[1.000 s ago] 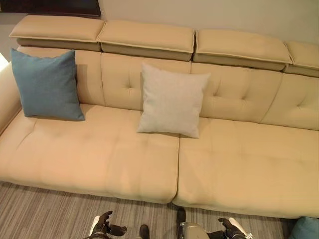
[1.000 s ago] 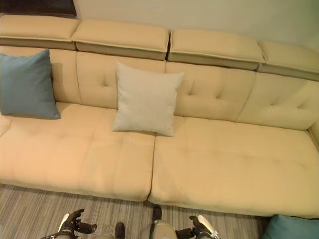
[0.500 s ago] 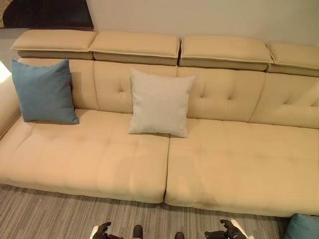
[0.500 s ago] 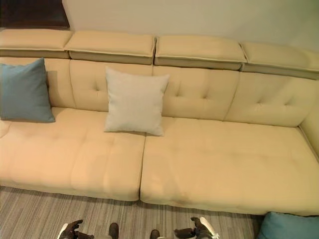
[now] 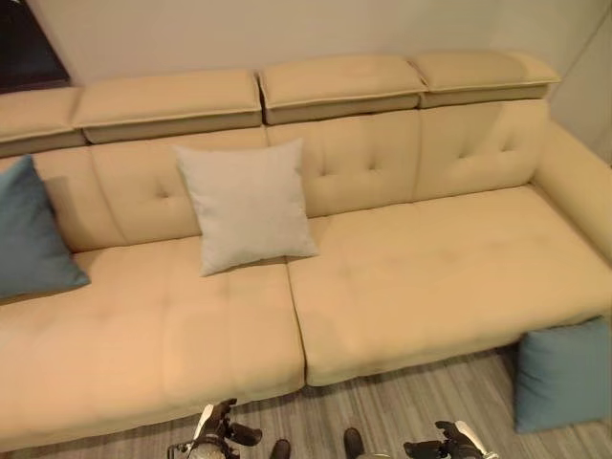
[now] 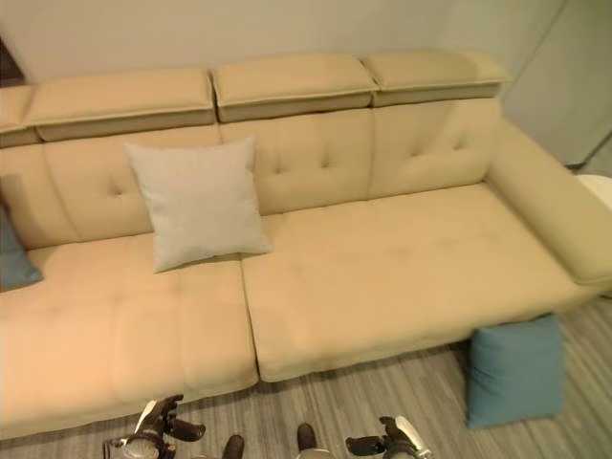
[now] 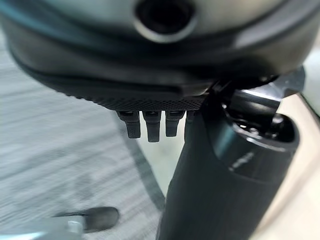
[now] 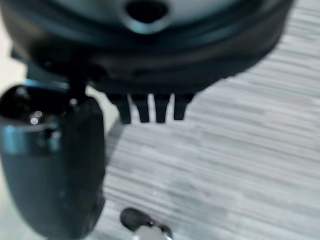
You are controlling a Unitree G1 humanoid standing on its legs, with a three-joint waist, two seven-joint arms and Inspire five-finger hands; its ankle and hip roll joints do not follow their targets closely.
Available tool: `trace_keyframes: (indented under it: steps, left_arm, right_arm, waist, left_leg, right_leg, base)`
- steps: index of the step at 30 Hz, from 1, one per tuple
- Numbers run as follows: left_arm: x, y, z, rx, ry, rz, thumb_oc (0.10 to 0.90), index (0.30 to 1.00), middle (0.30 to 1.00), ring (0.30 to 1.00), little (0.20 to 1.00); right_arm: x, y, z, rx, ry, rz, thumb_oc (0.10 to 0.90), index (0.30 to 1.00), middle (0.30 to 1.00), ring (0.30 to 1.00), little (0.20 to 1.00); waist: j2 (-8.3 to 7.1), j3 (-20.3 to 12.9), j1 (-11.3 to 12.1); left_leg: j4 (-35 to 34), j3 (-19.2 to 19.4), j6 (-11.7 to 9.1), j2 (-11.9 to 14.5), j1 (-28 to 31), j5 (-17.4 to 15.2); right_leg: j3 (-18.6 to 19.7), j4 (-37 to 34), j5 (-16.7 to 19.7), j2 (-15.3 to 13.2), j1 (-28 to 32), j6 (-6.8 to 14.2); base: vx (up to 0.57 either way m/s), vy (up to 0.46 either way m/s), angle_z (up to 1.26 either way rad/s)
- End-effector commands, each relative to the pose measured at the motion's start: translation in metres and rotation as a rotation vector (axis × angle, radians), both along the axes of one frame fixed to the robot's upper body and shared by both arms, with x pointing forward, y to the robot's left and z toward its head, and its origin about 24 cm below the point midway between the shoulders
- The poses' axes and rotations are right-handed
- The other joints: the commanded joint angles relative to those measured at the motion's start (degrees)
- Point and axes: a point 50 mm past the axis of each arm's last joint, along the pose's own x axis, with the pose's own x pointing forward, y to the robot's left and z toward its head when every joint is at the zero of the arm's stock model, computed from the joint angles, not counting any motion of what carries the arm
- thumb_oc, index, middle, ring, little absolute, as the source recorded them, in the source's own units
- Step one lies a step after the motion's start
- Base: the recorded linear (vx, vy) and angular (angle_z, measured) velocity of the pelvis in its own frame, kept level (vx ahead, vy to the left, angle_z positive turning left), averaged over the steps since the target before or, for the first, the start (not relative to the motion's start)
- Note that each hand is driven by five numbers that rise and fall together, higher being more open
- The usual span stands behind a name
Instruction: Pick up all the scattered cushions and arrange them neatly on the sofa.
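A pale grey cushion (image 5: 247, 206) leans upright against the backrest of the beige sofa (image 5: 430, 268), left of the seat seam. A blue cushion (image 5: 33, 234) stands against the backrest at the far left. Another blue cushion (image 6: 514, 371) stands on the floor, leaning on the sofa's front right corner. My left hand (image 5: 215, 435) and right hand (image 5: 449, 445) hang low over the floor in front of the sofa, both open and empty. In the wrist views the left hand's fingers (image 7: 150, 125) and the right hand's fingers (image 8: 150, 107) point down over the carpet.
Grey striped carpet (image 5: 430, 402) runs along the sofa's front. The sofa's right armrest (image 6: 545, 206) ends beside a white round object (image 6: 598, 186). A dark panel (image 5: 24, 48) sits on the wall at the far left.
The camera has swung to the right, so the sofa's right end and the whole floor cushion have come into view. The cushions have not moved. Both hands stay low and empty.
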Motion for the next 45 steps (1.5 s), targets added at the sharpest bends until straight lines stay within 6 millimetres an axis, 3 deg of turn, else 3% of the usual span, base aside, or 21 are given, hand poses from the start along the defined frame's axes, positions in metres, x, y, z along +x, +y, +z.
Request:
trace_keyframes:
  steps: [1, 2, 3, 4, 5, 7, 10, 12, 13, 17, 20, 22, 26, 34, 38, 43, 44, 45]
  left_arm:
    - [0.016, 0.005, 0.009, 0.016, -0.078, -0.017, 0.800, 0.900, 0.900, 0.900, 0.900]
    - [0.016, 0.005, 0.009, 0.016, -0.079, -0.017, 0.800, 0.900, 0.900, 0.900, 0.900]
    - [0.016, 0.010, 0.009, 0.030, -0.072, -0.021, 0.800, 0.900, 0.900, 0.900, 0.900]
    - [0.016, 0.010, 0.009, 0.031, -0.072, -0.021, 0.800, 0.900, 0.900, 0.900, 0.900]
    - [0.012, 0.012, 0.008, 0.032, -0.059, -0.014, 0.800, 0.900, 0.900, 0.900, 0.900]
    - [-0.001, 0.019, 0.004, 0.034, -0.019, 0.018, 0.800, 0.900, 0.900, 0.900, 0.900]
    - [-0.008, 0.022, 0.001, 0.036, 0.004, 0.040, 0.800, 0.900, 0.900, 0.900, 0.900]
    - [-0.016, 0.022, -0.001, 0.032, 0.024, 0.048, 0.800, 0.900, 0.900, 0.900, 0.900]
    - [-0.019, 0.022, -0.002, 0.034, 0.029, 0.053, 0.800, 0.900, 0.900, 0.900, 0.900]
    - [-0.012, 0.022, 0.001, 0.032, 0.002, 0.064, 0.800, 0.900, 0.900, 0.900, 0.900]
    - [-0.003, 0.011, 0.002, 0.019, -0.028, 0.024, 0.800, 0.900, 0.900, 0.900, 0.900]
    - [0.000, 0.003, 0.002, -0.002, -0.035, 0.023, 0.800, 0.900, 0.900, 0.900, 0.900]
    - [-0.002, -0.006, -0.001, -0.015, -0.019, 0.003, 0.800, 0.900, 0.900, 0.900, 0.900]
    - [0.000, -0.013, -0.001, -0.026, -0.016, -0.028, 0.800, 0.900, 0.900, 0.900, 0.900]
    - [0.001, -0.012, 0.000, -0.028, -0.021, -0.028, 0.800, 0.900, 0.900, 0.900, 0.900]
    - [0.002, -0.005, 0.001, -0.011, -0.018, -0.018, 0.800, 0.900, 0.900, 0.900, 0.900]
    - [0.004, -0.003, 0.002, -0.008, -0.025, -0.011, 0.800, 0.900, 0.900, 0.900, 0.900]
    - [0.010, 0.001, 0.006, -0.003, -0.052, -0.006, 0.800, 0.900, 0.900, 0.900, 0.900]
  right_arm:
    - [0.016, -0.020, 0.011, -0.067, -0.052, -0.011, 0.800, 0.900, 0.900, 0.900, 0.900]
    - [0.016, -0.020, 0.011, -0.067, -0.052, -0.011, 0.800, 0.900, 0.900, 0.900, 0.900]
    - [0.013, -0.021, 0.011, -0.078, -0.038, 0.004, 0.800, 0.900, 0.900, 0.900, 0.900]
    - [0.013, -0.021, 0.011, -0.078, -0.038, 0.004, 0.800, 0.900, 0.900, 0.900, 0.900]
    - [0.009, -0.021, 0.009, -0.080, -0.024, 0.011, 0.800, 0.900, 0.900, 0.900, 0.900]
    - [-0.004, -0.028, 0.007, -0.081, 0.004, -0.023, 0.800, 0.900, 0.900, 0.900, 0.900]
    - [-0.013, -0.032, 0.006, -0.087, 0.030, -0.040, 0.800, 0.900, 0.900, 0.900, 0.900]
    - [-0.017, -0.034, 0.005, -0.092, 0.041, -0.040, 0.800, 0.900, 0.900, 0.900, 0.900]
    - [-0.015, -0.034, 0.006, -0.095, 0.035, -0.036, 0.800, 0.900, 0.900, 0.900, 0.900]
    - [-0.005, -0.031, 0.008, -0.096, 0.010, -0.012, 0.800, 0.900, 0.900, 0.900, 0.900]
    - [0.000, -0.031, 0.010, -0.084, -0.030, -0.039, 0.800, 0.900, 0.900, 0.900, 0.900]
    - [-0.008, -0.033, 0.008, -0.074, -0.030, -0.100, 0.800, 0.900, 0.900, 0.900, 0.900]
    - [-0.016, -0.039, 0.008, -0.091, -0.016, -0.142, 0.800, 0.900, 0.900, 0.900, 0.900]
    - [-0.026, -0.046, 0.008, -0.099, 0.005, -0.206, 0.800, 0.900, 0.900, 0.900, 0.900]
    - [-0.027, -0.045, 0.007, -0.097, 0.012, -0.199, 0.800, 0.900, 0.900, 0.900, 0.900]
    - [-0.024, -0.034, 0.004, -0.060, 0.014, -0.200, 0.800, 0.900, 0.900, 0.900, 0.900]
    - [-0.021, -0.033, 0.004, -0.052, 0.005, -0.199, 0.800, 0.900, 0.900, 0.900, 0.900]
    - [-0.010, -0.031, 0.006, -0.042, -0.022, -0.181, 0.800, 0.900, 0.900, 0.900, 0.900]
  waist:
    - [1.84, 1.98, 0.34]
    - [1.85, 2.01, 0.41]
    - [2.82, 3.14, 1.85]
    - [2.75, 3.03, 1.75]
    - [3.02, 3.28, 2.34]
    - [3.55, 2.87, 3.07]
    - [4.02, 1.91, 4.56]
    - [3.81, 0.81, 6.59]
    - [2.85, 0.34, 7.87]
    - [2.55, 0.11, 7.88]
    - [3.06, 1.34, 5.99]
    - [3.45, 2.23, 4.79]
    - [3.19, 2.90, 4.50]
    - [3.96, 1.51, 3.38]
    - [3.95, 1.22, 3.65]
    - [3.53, 0.20, 4.66]
    - [3.63, 0.50, 4.70]
    - [4.12, 1.90, 3.86]
  left_leg:
    - [-1.27, -1.64, -0.13, 0.32, -0.28, -4.49]
    - [-1.31, -1.58, -0.13, 0.35, -0.22, -4.51]
    - [-1.68, 1.77, 0.05, 1.81, -1.00, -3.54]
    - [-1.72, 1.71, 0.07, 1.71, -1.17, -3.38]
    - [-1.91, 3.16, 0.19, 2.28, -1.35, -2.90]
    - [-2.55, 5.43, 1.06, 3.47, -1.25, -1.96]
    - [-2.84, 7.48, 1.27, 4.42, -1.87, -1.32]
    - [-2.82, 9.52, 1.08, 5.02, -2.60, -1.00]
    - [-2.48, 11.53, 0.72, 5.40, -3.22, -0.70]
    - [-2.27, 13.08, -0.35, 6.80, -3.89, 0.00]
    - [-1.67, 12.83, -2.20, 8.60, -4.28, 1.36]
    - [-0.10, 12.24, -3.17, 9.56, -4.48, 1.63]
    - [1.92, 7.02, -3.22, 6.36, -4.68, -0.06]
    - [0.87, 8.36, -1.60, 2.17, -3.54, -1.88]
    - [1.12, 8.31, -1.26, 1.89, -2.90, -2.62]
    - [0.22, 9.67, 0.86, 2.84, -0.53, -4.51]
    - [-0.04, 9.65, 1.52, 3.02, -0.06, -4.69]
    - [0.20, 9.50, 2.52, 3.71, 0.64, -4.96]
  right_leg:
    - [-6.54, -2.57, 0.61, 1.43, -2.87, 4.09]
    - [-6.48, -2.49, 0.56, 1.46, -2.88, 4.09]
    - [-16.27, 0.61, -2.50, -0.55, -3.13, 2.56]
    - [-16.31, 0.59, -2.44, -0.66, -3.29, 2.58]
    - [-20.25, 2.44, -4.48, -1.75, -1.81, 1.79]
    - [-20.54, 8.99, -8.15, -1.64, 1.38, 0.37]
    - [-22.61, 11.14, -10.09, -2.83, 4.79, 0.05]
    - [-25.88, 10.51, -10.29, -4.70, 8.75, 0.23]
    - [-27.31, 6.91, -10.34, -4.85, 11.29, 0.66]
    - [-25.16, 1.47, -11.06, -2.69, 11.89, 0.77]
    - [-22.35, -3.25, -10.69, 0.35, 12.53, -0.90]
    - [-21.79, -5.17, -10.37, 1.58, 13.13, -1.77]
    - [-20.55, -5.24, -9.79, 2.06, 13.04, -2.11]
    - [-18.10, -4.13, -9.95, 3.28, 12.55, -1.83]
    - [-17.42, -3.63, -10.55, 3.50, 12.88, -1.82]
    - [-16.79, 5.98, -11.87, 3.10, 10.60, -0.21]
    - [-16.89, 11.19, -10.53, 2.66, 8.00, 1.24]
    - [-17.01, 20.22, -7.08, 2.21, 3.48, 4.05]
  base:
    - [-0.16, 0.100, -1.67]
    - [-0.26, 0.122, -1.34]
    - [-0.19, 0.072, -0.60]
    - [-0.27, 0.096, -1.08]
    - [-0.17, 0.043, -1.03]
    - [-0.27, 0.033, -0.82]
    - [-0.17, -0.032, -0.67]
    - [-0.21, -0.138, -0.77]
    - [-0.16, -0.153, -0.77]
    - [-0.14, -0.222, -0.87]
    - [-0.15, -0.262, -0.65]
    - [-0.13, -0.219, -0.14]
    - [-0.02, -0.103, -0.22]
    - [0.08, -0.002, -0.25]
    - [0.13, 0.038, -0.44]
    - [0.18, 0.086, -0.42]
    - [0.14, 0.102, -0.77]
    - [0.09, 0.090, -0.66]
